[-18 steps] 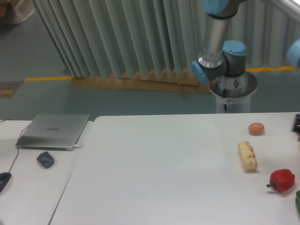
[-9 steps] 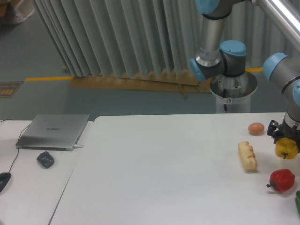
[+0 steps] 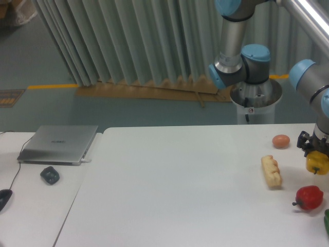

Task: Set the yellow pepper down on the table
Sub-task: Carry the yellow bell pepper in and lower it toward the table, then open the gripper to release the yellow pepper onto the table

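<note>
The yellow pepper is bright yellow and glossy, at the right edge of the view. My gripper comes down from above and is shut on the pepper's top, holding it a little above the white table. The pepper hangs between the orange-pink round piece and the red pepper. The fingers are dark and partly merge with the pepper's top.
A pale corn-like piece, a red pepper, a round orange-pink piece and a green item at the frame edge lie on the table's right side. A grey laptop, a dark object and a mouse are on the left desk.
The arm came into view from the right carrying the yellow pepper. Over the last half second it shifted slightly right and down.
</note>
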Tool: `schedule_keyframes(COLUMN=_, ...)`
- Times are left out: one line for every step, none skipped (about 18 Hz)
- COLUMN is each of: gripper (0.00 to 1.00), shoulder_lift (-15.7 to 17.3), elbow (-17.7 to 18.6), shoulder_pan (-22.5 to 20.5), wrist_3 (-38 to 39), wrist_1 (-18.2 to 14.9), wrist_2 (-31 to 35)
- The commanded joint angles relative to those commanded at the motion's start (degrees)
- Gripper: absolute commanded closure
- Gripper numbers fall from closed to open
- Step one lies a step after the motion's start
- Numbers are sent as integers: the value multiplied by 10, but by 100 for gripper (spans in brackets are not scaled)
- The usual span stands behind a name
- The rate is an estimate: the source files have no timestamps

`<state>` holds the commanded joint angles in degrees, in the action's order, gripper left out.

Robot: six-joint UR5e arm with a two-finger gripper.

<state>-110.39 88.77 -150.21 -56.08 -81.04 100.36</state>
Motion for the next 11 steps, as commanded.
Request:
schedule_keyframes(gripper=0, shoulder_lift=-1, elbow=1, shoulder_pan=1, wrist_3=-1, wrist_1=1, wrist_2=1)
schedule_keyframes(gripper=0, shoulder_lift=-1, elbow=1, shoulder_pan=2, wrist_3=-1, wrist_1=0, wrist_2=1)
schedule_keyframes(gripper=0, shoulder_lift=0, elbow=1, shoulder_pan=2, wrist_3=-1, wrist_1=0, wrist_2=1)
schedule_keyframes(gripper=0, shoulder_lift=0, elbow=1, shoulder_pan=3, wrist_3=0, wrist_1=1, wrist_2=1)
schedule_keyframes(gripper=0, shoulder_lift=0, elbow=0, shoulder_pan=3, wrist_3=0, wrist_1=1, wrist_2=1)
schedule_keyframes(gripper=0, shoulder_lift=1, elbow=-3, shoulder_pan=3, wrist_3=0, wrist_1=1, wrist_2=1)
schedule_keyframes(gripper=0, shoulder_lift=3, elbow=-4, shoulder_pan=3, wrist_3=-1, wrist_1=0, wrist_2=3)
schedule_keyframes(gripper=0, shoulder_lift=7, elbow=-17, shoulder_pan=4, wrist_3=-10, wrist_1=1, wrist_2=-1)
schedule_keyframes(gripper=0, shoulder_lift=8, elbow=-34, shoulder_pan=10, wrist_3=-17, wrist_1=3, wrist_2=-2)
schedule_keyframes(gripper=0, shoulder_lift=6, elbow=-55, shoulder_pan=18, wrist_3=-31, wrist_1=4, wrist_2=0)
schedule_keyframes(gripper=0, shoulder_lift=5, elbow=-69, shoulder_pan=20, wrist_3=-49, wrist_1=5, wrist_2=0)
